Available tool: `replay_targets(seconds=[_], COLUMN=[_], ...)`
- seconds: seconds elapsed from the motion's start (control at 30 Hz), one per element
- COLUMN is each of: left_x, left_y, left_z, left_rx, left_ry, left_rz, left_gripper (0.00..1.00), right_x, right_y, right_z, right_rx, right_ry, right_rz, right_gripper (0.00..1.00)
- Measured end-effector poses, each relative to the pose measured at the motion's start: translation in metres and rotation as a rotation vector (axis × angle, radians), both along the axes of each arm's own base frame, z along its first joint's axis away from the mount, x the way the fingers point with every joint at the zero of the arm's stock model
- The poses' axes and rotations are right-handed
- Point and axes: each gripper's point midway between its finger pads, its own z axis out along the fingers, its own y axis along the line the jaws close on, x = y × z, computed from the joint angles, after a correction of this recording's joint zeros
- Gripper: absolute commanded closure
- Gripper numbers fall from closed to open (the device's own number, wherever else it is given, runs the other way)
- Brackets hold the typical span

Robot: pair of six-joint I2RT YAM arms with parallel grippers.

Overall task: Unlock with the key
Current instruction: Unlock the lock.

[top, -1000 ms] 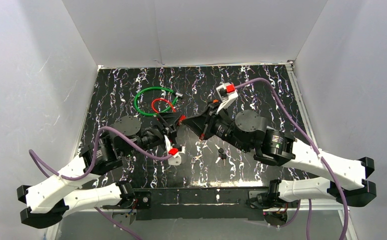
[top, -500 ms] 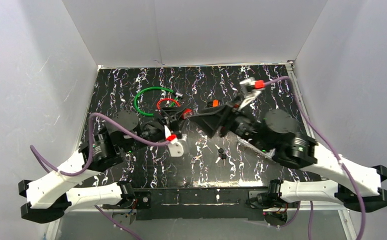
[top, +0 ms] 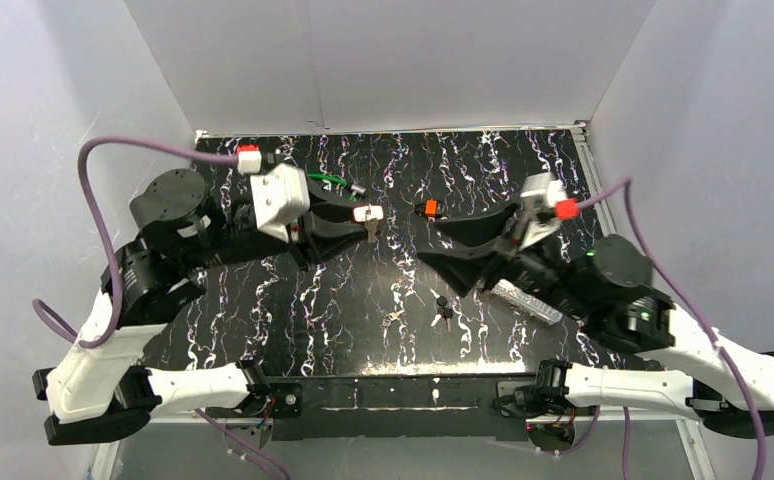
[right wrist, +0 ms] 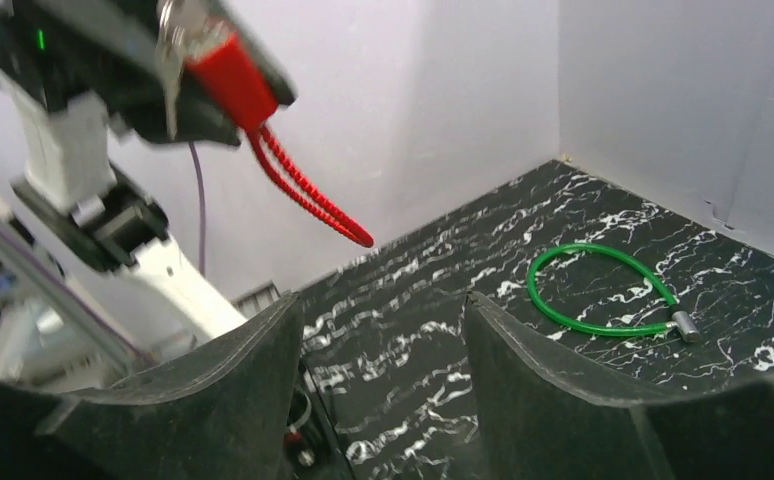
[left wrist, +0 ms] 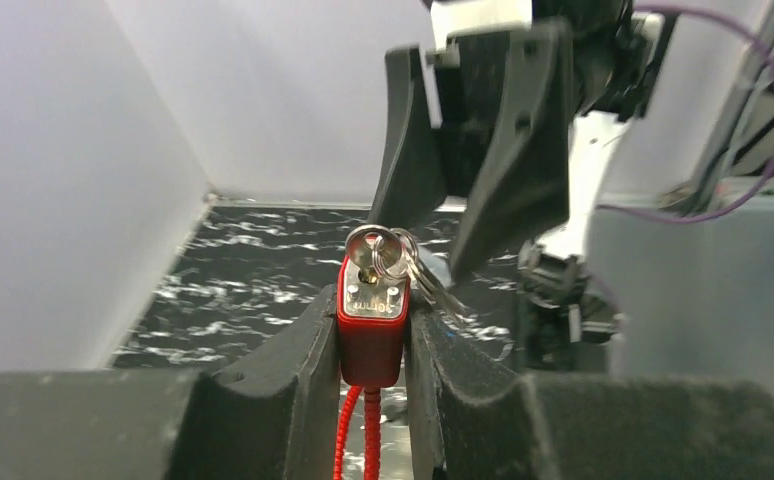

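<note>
The red padlock [left wrist: 372, 330], with a key ring [left wrist: 381, 251] at its top face, is pinched by its body in the left claw [left wrist: 373, 345], held well above the table [right wrist: 413, 300]. The right claw [right wrist: 381, 310] faces it, spread wide and empty, not touching it.

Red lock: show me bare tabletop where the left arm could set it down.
Bare marble lies near-left, between the left arm and the loose keys, and along the back wall right of the green cable. The middle is crowded: left gripper holding the red lock, right gripper opposite.
</note>
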Motion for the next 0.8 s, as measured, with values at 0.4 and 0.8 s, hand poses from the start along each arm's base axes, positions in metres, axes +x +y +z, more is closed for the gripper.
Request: replay_targets(seconds=[0.4, 0.8], left_x=[0.006, -0.007], left_y=[-0.014, -0.005], left_z=[-0.012, 0.003], left_rx=[-0.034, -0.088], left_ry=[0.421, 0.45], left_rz=[-0.089, -0.128], left_gripper=[1.0, 0.96], right_x=[-0.025, -0.019], right_y=[0.057, 0.082], right_z=[-0.013, -0.001], right_rx=[-0.1, -0.054], right_ry=[-0.193, -0.245], right_rz=[0.225, 0.22], right_gripper=[0.37, 0.99])
